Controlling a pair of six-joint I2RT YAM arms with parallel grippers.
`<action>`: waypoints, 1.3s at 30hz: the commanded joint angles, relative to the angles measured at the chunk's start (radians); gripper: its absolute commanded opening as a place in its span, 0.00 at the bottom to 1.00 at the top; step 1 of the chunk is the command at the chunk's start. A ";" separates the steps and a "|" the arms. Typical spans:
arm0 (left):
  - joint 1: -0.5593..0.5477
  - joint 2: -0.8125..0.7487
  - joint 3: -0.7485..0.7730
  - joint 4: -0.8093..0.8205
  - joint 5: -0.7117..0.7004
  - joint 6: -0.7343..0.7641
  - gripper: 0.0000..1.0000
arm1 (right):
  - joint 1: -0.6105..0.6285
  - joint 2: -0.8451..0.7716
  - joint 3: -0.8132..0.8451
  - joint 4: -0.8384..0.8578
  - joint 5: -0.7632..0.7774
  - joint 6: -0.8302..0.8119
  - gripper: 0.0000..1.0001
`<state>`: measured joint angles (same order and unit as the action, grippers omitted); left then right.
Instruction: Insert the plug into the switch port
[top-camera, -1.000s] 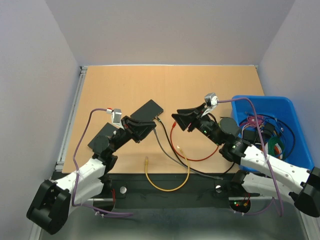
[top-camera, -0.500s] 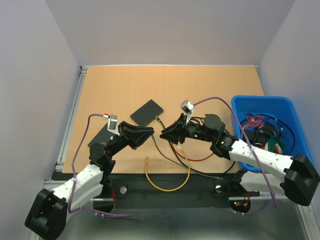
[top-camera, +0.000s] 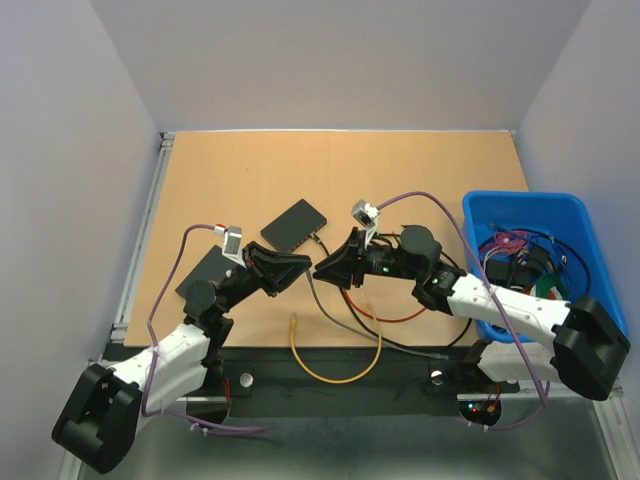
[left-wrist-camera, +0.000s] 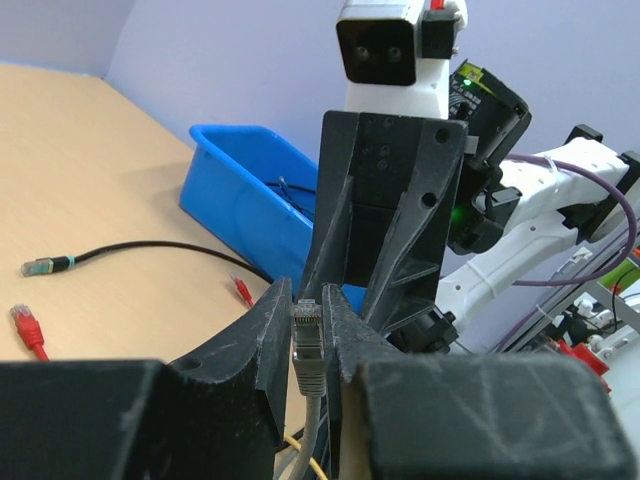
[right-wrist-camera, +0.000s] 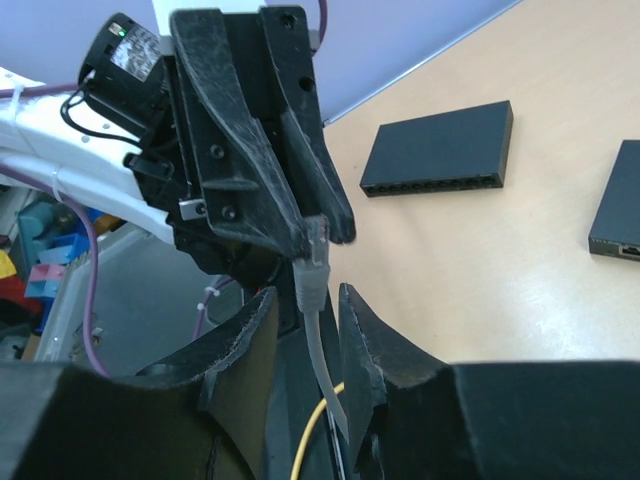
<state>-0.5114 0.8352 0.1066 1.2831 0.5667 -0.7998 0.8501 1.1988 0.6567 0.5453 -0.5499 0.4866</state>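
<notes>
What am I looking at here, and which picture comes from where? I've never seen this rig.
Two robot arms are bolted at the table's near edge. The wide picture looks down from above and behind; the other two come from wrist cameras. The left tool is shut on a grey plug. The right tool faces it, fingers open either side of its cable. On the table lie a far switch, a near switch, a yellow cable and a red cable. A blue bin of cables stands at the right.
</notes>
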 joint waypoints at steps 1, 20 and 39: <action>-0.006 0.008 -0.010 0.354 0.022 -0.018 0.00 | -0.003 0.019 0.063 0.090 -0.033 0.012 0.36; -0.007 -0.025 -0.015 0.341 0.021 -0.016 0.00 | -0.003 0.093 0.061 0.137 -0.045 0.035 0.36; -0.007 -0.041 -0.021 0.343 0.012 -0.021 0.00 | -0.003 0.134 0.058 0.166 -0.058 0.052 0.35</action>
<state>-0.5114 0.8204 0.0910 1.2823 0.5705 -0.8143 0.8501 1.3285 0.6838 0.6609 -0.5938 0.5396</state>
